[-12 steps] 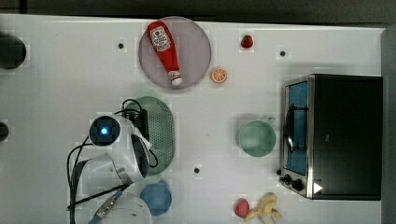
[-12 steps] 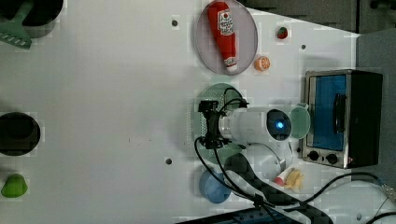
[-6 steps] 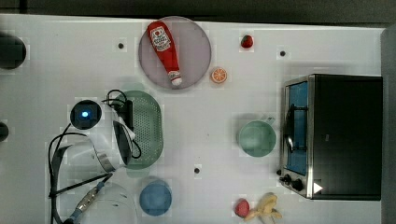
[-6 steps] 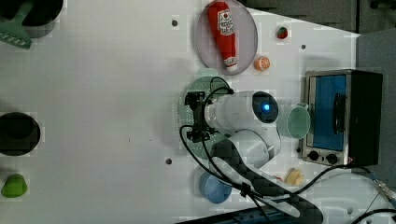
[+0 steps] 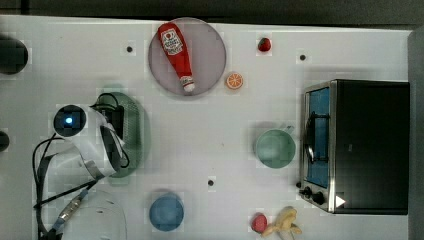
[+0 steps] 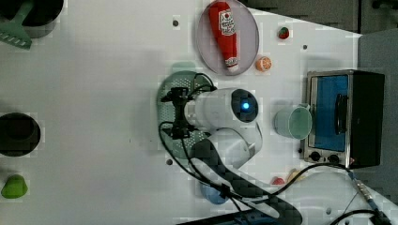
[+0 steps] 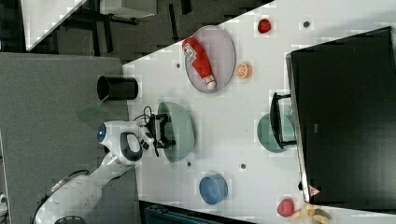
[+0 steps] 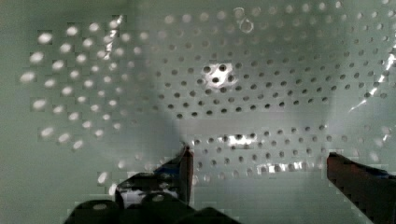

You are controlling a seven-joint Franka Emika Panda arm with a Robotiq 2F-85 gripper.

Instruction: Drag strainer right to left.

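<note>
The strainer point(image 5: 135, 134) is a pale mint-green oval colander lying on the white table, left of centre in the top view. It also shows in the left view point(image 6: 167, 108) and the right view point(image 7: 183, 127). My gripper point(image 5: 118, 121) reaches down into the bowl from above, its black fingers inside the rim point(image 6: 176, 112) point(image 7: 163, 130). In the wrist view the perforated inside of the strainer point(image 8: 261, 84) lies close under my gripper point(image 8: 266, 168). Both fingertips point(image 8: 187, 161) stand wide apart, open, with just the holed floor between them. The arm hides the strainer's left half in the top view.
A grey plate point(image 5: 212, 52) bearing a ketchup bottle point(image 5: 176, 50) lies behind the strainer, an orange slice point(image 5: 234, 80) beside it. A round green cup point(image 5: 275, 148) and a toaster oven point(image 5: 360, 145) stand at the top view's right. A blue bowl point(image 5: 166, 211) sits near the front.
The arm and the strainer have slid steadily toward the top view's left over the last second. The cup, plate and bowl have stayed put.
</note>
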